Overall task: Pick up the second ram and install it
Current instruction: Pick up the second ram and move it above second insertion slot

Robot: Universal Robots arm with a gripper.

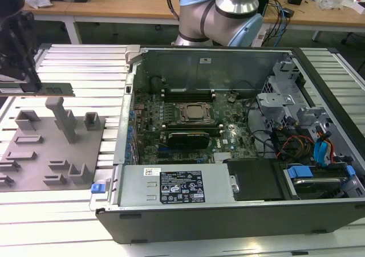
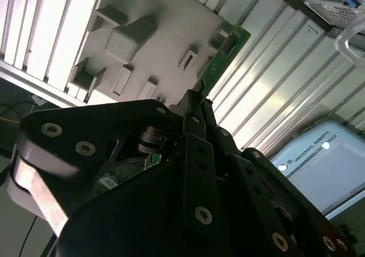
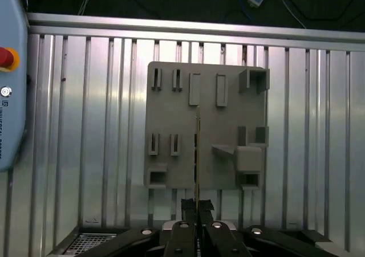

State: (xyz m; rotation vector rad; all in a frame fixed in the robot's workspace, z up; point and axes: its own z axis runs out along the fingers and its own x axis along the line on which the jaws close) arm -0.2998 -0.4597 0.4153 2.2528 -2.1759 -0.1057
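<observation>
Second ram (image 1: 54, 89), a long, narrow green circuit-board stick, is held on edge by the black gripper (image 1: 31, 83), which is clamped shut on it at the exterior view's left, over the far side of a flat grey plastic fixture plate (image 1: 34, 154) with raised blocks and slots. In the first wrist view the stick runs out from the fingertips across the plate's middle. The open black computer case (image 1: 228, 223) sits well apart, toward the exterior view's right, on the ribbed aluminium table (image 1: 85, 63).
</observation>
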